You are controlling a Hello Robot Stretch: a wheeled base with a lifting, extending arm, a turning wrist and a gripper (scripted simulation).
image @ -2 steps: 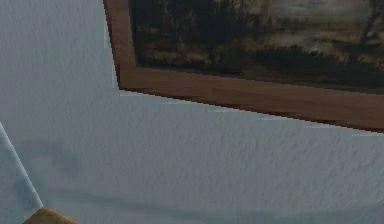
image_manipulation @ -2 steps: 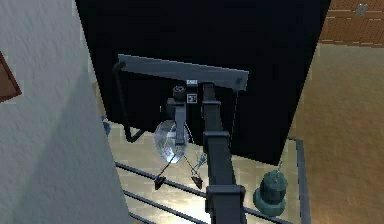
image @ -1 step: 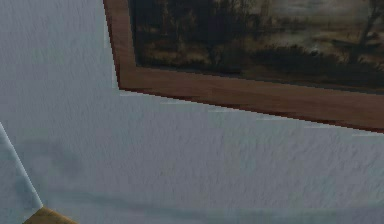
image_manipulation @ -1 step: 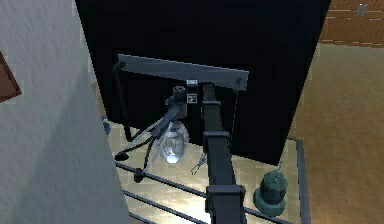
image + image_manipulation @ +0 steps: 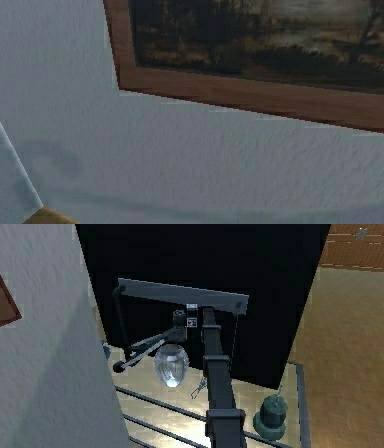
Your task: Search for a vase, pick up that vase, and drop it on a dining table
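The clear, rounded vase (image 5: 172, 366) shows low in front of the large black panel (image 5: 200, 264), over a glass table (image 5: 170, 424). The hand (image 5: 124, 359) lies against the vase; I cannot tell whether it grips anything. A dark green ornament (image 5: 272, 414) stands on the table below the panel's right end.

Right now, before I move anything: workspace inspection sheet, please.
Surface: glass-topped shelf with metal rails, against a black panel.
Job's things: clear round vase, mid-shelf.
Clutter: dark green ornament at the arm side view's right.
End effector: near the vase; cannot tell whether it holds anything.
Cables: nothing seen.
Surroundings: grey wall, framed painting, wood floor.
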